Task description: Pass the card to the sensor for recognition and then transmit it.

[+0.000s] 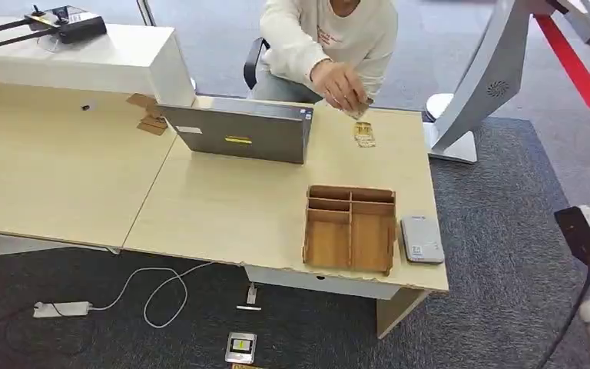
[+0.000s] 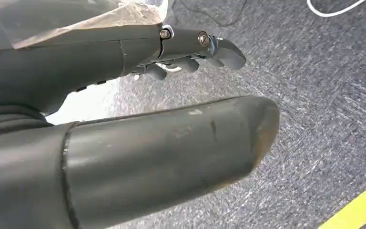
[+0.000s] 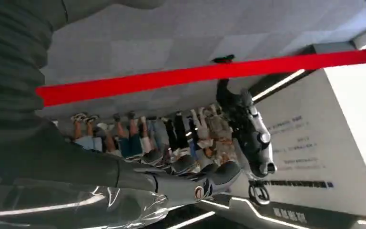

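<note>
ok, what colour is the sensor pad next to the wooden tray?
Light grey, printed markings on top. The sensor shows best in the head view, right of the tray.

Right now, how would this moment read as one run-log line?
stage: not yet picked up | card: on desk under person's hand | sensor: beside wooden tray | left hand: holds nothing | right hand: holds nothing

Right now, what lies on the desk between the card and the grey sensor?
In the head view, the wooden tray lies just left of that line; otherwise bare desktop runs from card to sensor.
</note>
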Action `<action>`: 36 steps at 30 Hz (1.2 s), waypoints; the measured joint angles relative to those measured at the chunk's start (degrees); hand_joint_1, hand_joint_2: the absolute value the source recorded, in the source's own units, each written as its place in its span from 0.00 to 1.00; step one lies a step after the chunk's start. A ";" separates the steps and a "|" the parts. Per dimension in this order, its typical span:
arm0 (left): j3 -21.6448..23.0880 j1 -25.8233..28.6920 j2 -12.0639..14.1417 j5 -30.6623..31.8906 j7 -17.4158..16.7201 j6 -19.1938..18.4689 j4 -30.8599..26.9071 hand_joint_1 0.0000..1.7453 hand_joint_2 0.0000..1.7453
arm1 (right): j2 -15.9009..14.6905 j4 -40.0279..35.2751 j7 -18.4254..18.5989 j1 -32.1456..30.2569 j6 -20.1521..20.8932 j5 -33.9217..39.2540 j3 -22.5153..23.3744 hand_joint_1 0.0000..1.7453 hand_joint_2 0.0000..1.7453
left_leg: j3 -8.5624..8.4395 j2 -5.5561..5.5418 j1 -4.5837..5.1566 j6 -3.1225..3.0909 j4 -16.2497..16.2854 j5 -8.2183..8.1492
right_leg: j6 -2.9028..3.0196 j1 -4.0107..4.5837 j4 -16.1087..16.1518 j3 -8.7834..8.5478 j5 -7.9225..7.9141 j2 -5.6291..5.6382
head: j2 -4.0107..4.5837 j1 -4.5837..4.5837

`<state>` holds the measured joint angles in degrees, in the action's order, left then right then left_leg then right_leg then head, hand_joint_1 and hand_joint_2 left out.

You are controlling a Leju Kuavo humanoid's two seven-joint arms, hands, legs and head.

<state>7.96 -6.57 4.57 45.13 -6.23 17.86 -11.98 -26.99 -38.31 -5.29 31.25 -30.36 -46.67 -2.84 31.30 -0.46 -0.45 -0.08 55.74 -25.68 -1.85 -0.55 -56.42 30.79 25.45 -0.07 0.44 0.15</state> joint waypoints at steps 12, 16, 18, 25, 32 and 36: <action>-1.42 -0.21 -0.35 -0.52 0.13 0.00 0.00 0.00 0.00 | 5.16 13.33 1.88 -8.56 3.24 -14.08 8.24 0.00 1.00 | 0.02 0.03 -0.02 0.01 -0.03 0.00 | 0.03 0.03 -0.02 0.01 0.02 -0.01 | 0.00 -0.02; -1.44 -0.30 -0.42 -0.46 0.30 0.07 0.00 0.00 0.00 | 6.56 16.08 6.07 -10.12 9.65 -16.28 8.74 0.00 1.00 | 0.01 0.04 -0.02 0.01 -0.03 0.00 | 0.03 0.02 -0.01 0.01 0.03 -0.01 | 0.00 -0.02; -1.44 -0.29 -0.42 -0.26 0.46 0.07 0.00 0.00 0.00 | 7.13 17.20 7.87 -11.15 13.71 -16.61 8.81 0.00 1.00 | 0.01 0.02 -0.02 0.01 -0.03 0.00 | 0.03 0.02 -0.01 0.00 0.03 -0.01 | 0.00 0.00; -1.44 -0.31 -0.44 0.72 0.74 0.15 0.00 0.00 0.00 | 9.46 20.56 12.40 -15.49 21.84 -15.95 9.53 0.00 1.00 | 0.01 0.04 -0.01 0.02 -0.04 -0.02 | 0.06 0.02 -0.01 0.01 0.05 -0.01 | 0.00 0.00; -1.42 -0.19 -0.44 2.14 1.18 0.20 0.00 0.00 0.00 | 10.67 23.38 18.97 -20.43 34.14 -11.01 11.43 0.00 1.00 | 0.00 0.00 -0.01 0.03 -0.05 -0.05 | 0.03 0.02 -0.01 -0.03 0.10 -0.02 | 0.00 -0.02; -1.42 -0.30 -0.48 2.43 0.72 0.20 0.00 0.00 0.00 | 11.14 24.54 20.24 -22.67 34.88 -10.21 12.76 0.00 1.00 | -0.04 0.05 -0.01 0.03 -0.06 -0.08 | 0.05 0.02 -0.01 -0.01 0.11 0.01 | 0.00 -0.02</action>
<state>6.54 -6.88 4.09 47.56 -5.51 18.05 -11.98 -15.85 -13.77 14.95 8.59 4.52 -56.87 9.92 31.26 -0.41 -0.46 -0.06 55.68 -25.76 -1.80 -0.53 -56.43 30.77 25.56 -0.07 0.44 0.13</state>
